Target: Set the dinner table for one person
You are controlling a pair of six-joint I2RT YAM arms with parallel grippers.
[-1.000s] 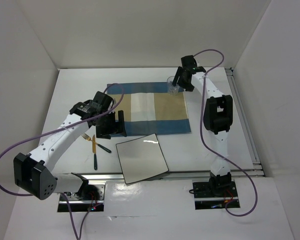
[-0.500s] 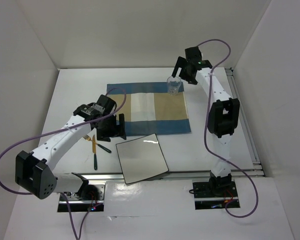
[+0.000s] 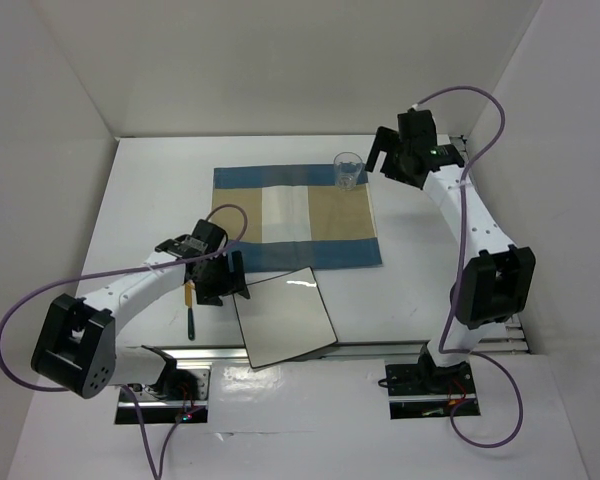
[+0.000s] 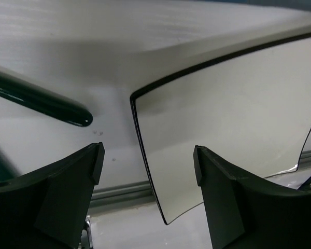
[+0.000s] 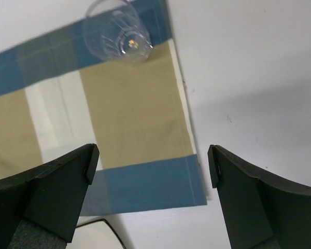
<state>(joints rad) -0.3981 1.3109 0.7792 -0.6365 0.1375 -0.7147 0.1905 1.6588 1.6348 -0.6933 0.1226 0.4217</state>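
Note:
A blue-and-tan placemat [image 3: 300,215] lies mid-way across the white dinner table [image 3: 150,190]. A clear glass [image 3: 348,172] stands upright on the placemat's far right corner. The glass [image 5: 116,31] stands free on the placemat [image 5: 129,119]. My right gripper [image 3: 385,152] hangs open to the right of it, apart from it; between the right gripper's [image 5: 153,161] fingers is only cloth and table. A square white black-rimmed plate [image 3: 285,318] lies near the front edge. My left gripper [image 3: 225,285] is open, low, straddling the left edge of the plate [image 4: 228,119] without touching it.
Dark-green-handled cutlery [image 3: 191,310] lies left of the plate, close beside my left gripper; two handles show in the left wrist view. The metal rail at the table's front edge [image 3: 380,348] runs beneath the plate's front corner. White walls enclose the table.
My right gripper opened, let go of the glass and drew back to the right. My left gripper moved nearer and down to the plate's left edge.

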